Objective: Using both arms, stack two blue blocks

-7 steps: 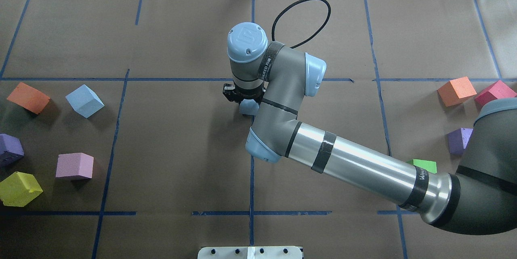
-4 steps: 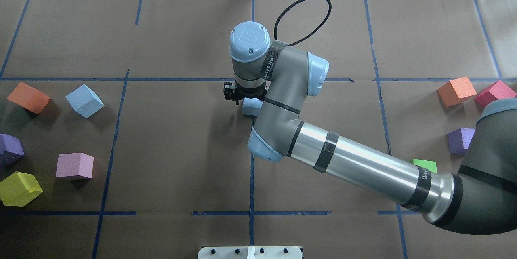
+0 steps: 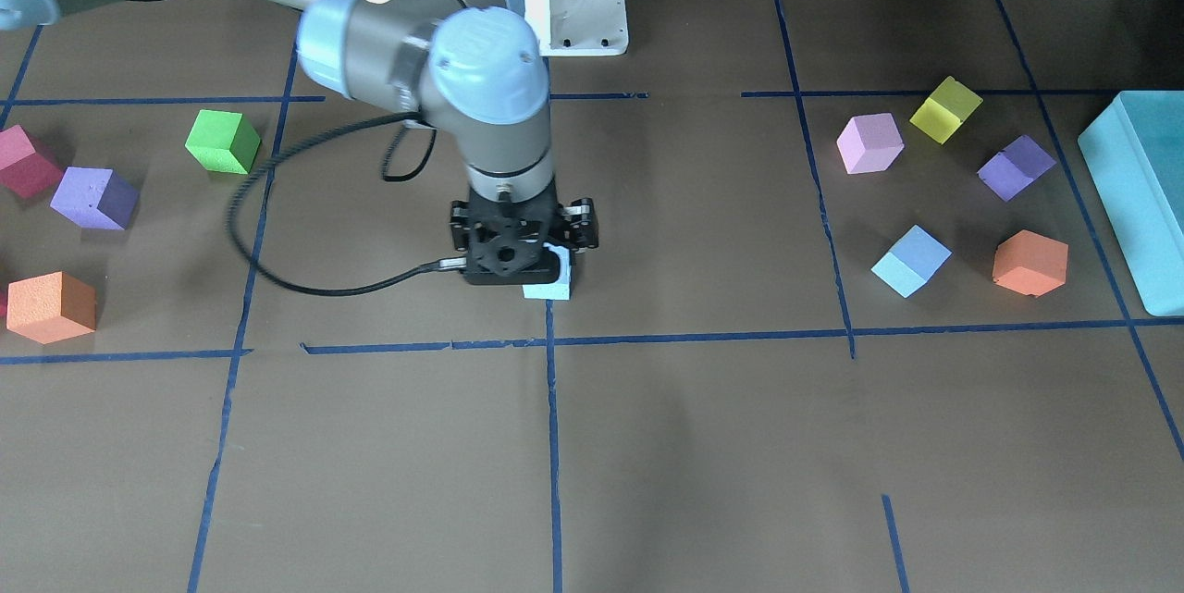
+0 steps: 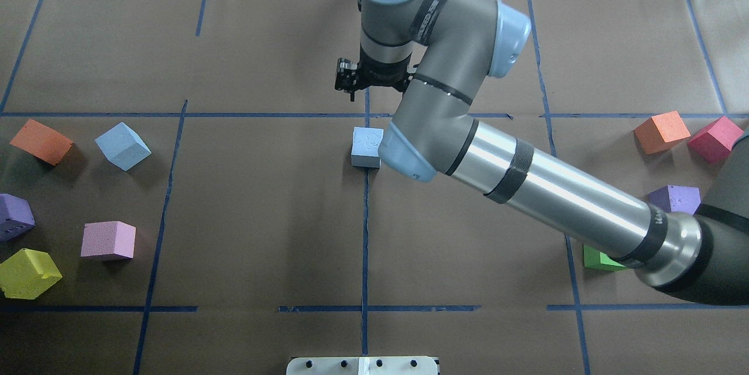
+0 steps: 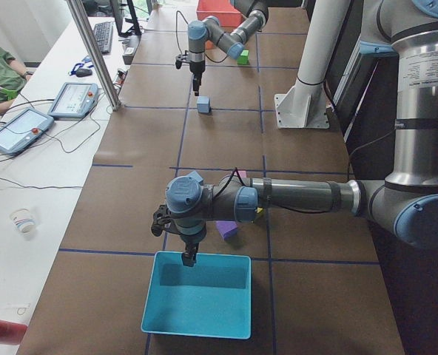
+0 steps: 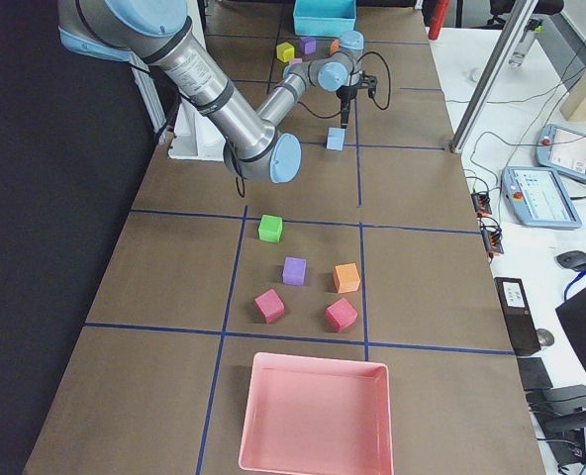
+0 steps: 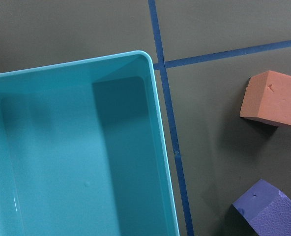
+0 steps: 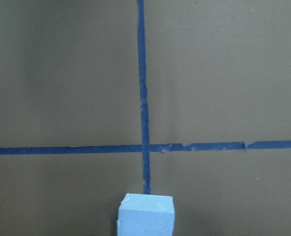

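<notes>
One pale blue block (image 4: pixel 367 147) sits alone on the table at the centre tape line; it also shows in the front view (image 3: pixel 552 286) and the right wrist view (image 8: pixel 146 215). My right gripper (image 4: pixel 367 87) hangs raised above and just beyond it, open and empty, touching nothing. The second blue block (image 4: pixel 122 145) lies at the left among other cubes, seen in the front view too (image 3: pixel 911 260). My left gripper (image 5: pixel 190 255) shows only in the exterior left view, over the teal bin (image 5: pixel 197 296); I cannot tell if it is open or shut.
Orange (image 4: pixel 41 141), purple (image 4: pixel 14 216), pink (image 4: pixel 107 240) and yellow (image 4: pixel 28 272) cubes lie at the left. Orange (image 4: pixel 661 131), crimson (image 4: pixel 715 138), purple (image 4: pixel 673 199) and green (image 4: pixel 597 259) cubes lie at the right. A pink tray (image 6: pixel 313 416) stands at the right end.
My right gripper has let go of the blue block and risen, moving away from the robot. The block stays on the tape line. The other cubes have not moved.
</notes>
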Action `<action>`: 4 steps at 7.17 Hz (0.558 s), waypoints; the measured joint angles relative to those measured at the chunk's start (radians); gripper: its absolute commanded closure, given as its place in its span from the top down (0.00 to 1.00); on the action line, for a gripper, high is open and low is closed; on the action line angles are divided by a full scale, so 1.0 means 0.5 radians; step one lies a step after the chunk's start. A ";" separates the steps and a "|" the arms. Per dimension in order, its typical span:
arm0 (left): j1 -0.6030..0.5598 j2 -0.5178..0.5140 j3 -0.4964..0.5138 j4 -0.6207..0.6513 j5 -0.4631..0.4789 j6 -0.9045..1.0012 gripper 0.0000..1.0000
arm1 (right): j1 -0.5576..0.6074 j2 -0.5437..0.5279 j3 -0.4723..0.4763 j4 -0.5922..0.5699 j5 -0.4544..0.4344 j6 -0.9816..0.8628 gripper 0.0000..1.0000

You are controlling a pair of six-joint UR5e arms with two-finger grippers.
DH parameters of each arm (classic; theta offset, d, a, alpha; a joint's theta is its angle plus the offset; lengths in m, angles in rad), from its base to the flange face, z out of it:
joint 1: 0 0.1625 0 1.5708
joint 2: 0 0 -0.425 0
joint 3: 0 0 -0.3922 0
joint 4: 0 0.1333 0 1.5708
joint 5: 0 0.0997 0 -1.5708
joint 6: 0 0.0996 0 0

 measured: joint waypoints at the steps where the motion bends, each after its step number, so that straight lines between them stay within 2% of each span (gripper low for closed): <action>1: 0.000 0.003 -0.009 0.001 0.007 -0.003 1.00 | 0.162 -0.120 0.126 -0.089 0.082 -0.250 1.00; 4: -0.001 -0.017 -0.070 -0.011 -0.008 -0.020 1.00 | 0.760 -0.790 0.491 -0.167 0.353 -1.357 1.00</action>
